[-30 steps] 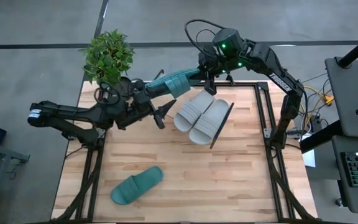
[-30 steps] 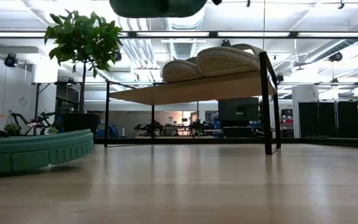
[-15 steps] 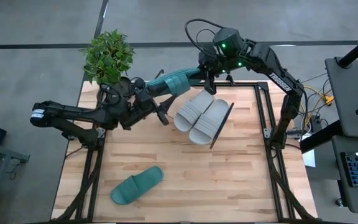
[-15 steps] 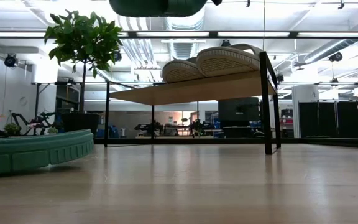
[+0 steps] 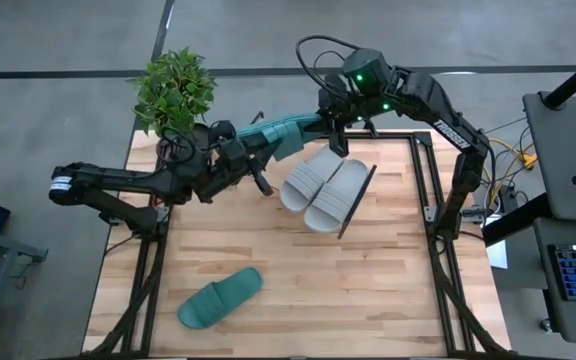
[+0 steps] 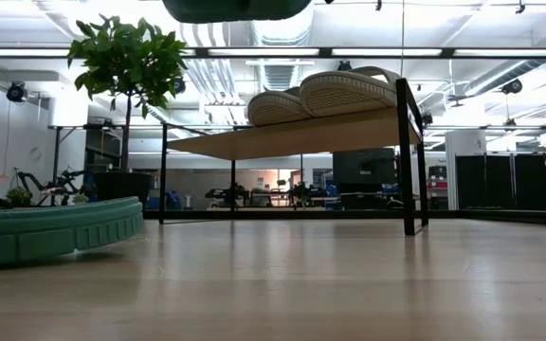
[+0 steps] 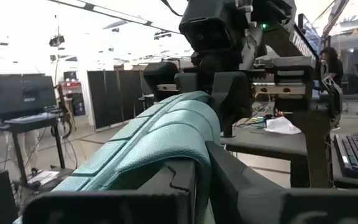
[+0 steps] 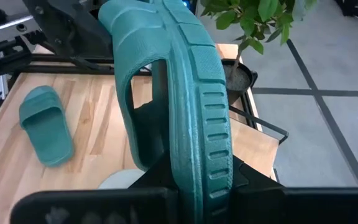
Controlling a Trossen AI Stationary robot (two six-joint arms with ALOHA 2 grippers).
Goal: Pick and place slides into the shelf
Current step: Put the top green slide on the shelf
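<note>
— What is hidden in the high view?
— The heel end of the raised teal slide (image 5: 268, 136) is covered by the left gripper (image 5: 236, 152), and its toe end by the right gripper (image 5: 330, 118).

— And in the low view?
— That slide (image 6: 235, 9) is cut off by the top edge; the teal slide on the table (image 6: 50, 235) is cut off at the left edge. The shelf (image 6: 301, 133) board is seen only from beneath.
</note>
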